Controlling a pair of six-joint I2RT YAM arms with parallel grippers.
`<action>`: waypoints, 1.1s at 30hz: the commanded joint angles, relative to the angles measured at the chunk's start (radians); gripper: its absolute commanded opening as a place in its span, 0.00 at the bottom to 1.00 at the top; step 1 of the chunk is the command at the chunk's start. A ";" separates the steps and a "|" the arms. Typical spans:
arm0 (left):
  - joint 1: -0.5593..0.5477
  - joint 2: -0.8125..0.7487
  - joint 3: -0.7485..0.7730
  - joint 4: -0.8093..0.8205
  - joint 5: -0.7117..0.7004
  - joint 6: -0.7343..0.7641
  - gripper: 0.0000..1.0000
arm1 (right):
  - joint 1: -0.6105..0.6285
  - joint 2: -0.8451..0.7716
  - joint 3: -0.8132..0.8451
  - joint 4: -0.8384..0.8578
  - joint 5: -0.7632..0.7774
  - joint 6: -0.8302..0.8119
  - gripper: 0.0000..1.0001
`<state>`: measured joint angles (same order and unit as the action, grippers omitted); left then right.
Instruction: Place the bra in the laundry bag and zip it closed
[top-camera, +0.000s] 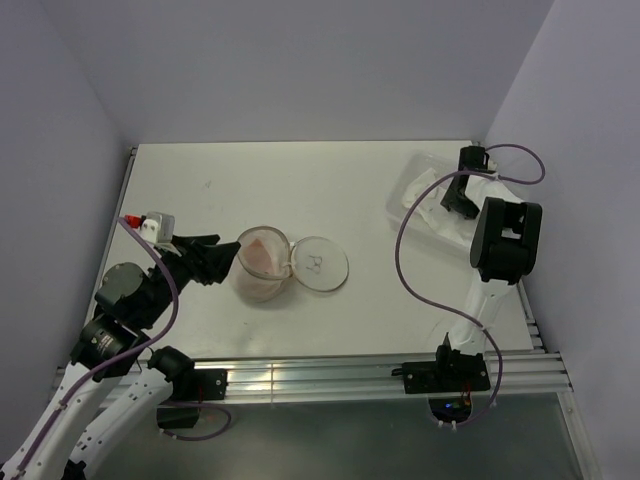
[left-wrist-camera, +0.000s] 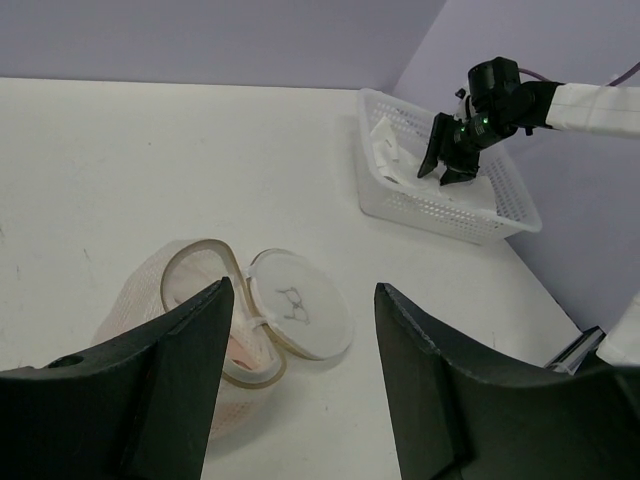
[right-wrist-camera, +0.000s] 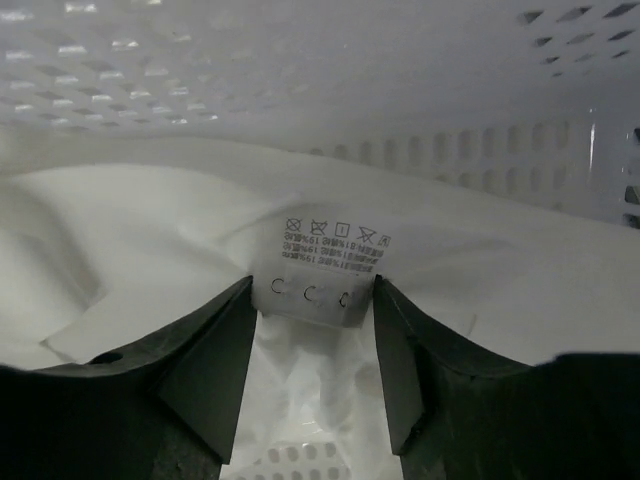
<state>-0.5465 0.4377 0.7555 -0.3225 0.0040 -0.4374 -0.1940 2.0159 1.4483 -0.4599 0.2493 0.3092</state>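
The laundry bag (top-camera: 262, 268) lies open on the table, a whitish mesh cylinder with something pink (top-camera: 263, 250) inside. Its round lid (top-camera: 320, 263), with a small dark bra outline, lies flat to the right, still joined at the rim. My left gripper (top-camera: 207, 256) is open and empty just left of the bag; its wrist view shows the bag (left-wrist-camera: 190, 300) and lid (left-wrist-camera: 298, 305) between the fingers. My right gripper (top-camera: 458, 200) is down inside the clear bin (top-camera: 405, 195), open, its fingers either side of the hook band (right-wrist-camera: 312, 297) of a white bra (right-wrist-camera: 150, 210).
The perforated plastic bin (left-wrist-camera: 440, 215) stands at the back right by the wall, holding white cloth (left-wrist-camera: 385, 140). A care label (right-wrist-camera: 335, 240) sits above the hook band. The bin wall (right-wrist-camera: 300, 80) rises close ahead of the right gripper. Purple walls enclose the table.
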 joint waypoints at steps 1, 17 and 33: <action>0.005 -0.008 0.007 0.025 0.022 0.025 0.65 | -0.028 0.023 0.050 0.003 -0.044 -0.010 0.55; 0.028 0.021 0.002 0.042 0.059 0.017 0.64 | -0.009 -0.460 -0.282 0.329 -0.149 0.091 0.00; 0.045 0.154 0.002 0.166 0.286 -0.096 0.65 | 0.013 -0.792 -0.459 0.533 -0.354 0.246 0.00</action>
<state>-0.5072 0.5526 0.7551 -0.2459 0.1875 -0.4850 -0.1947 1.3121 0.9760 -0.0509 -0.0517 0.5125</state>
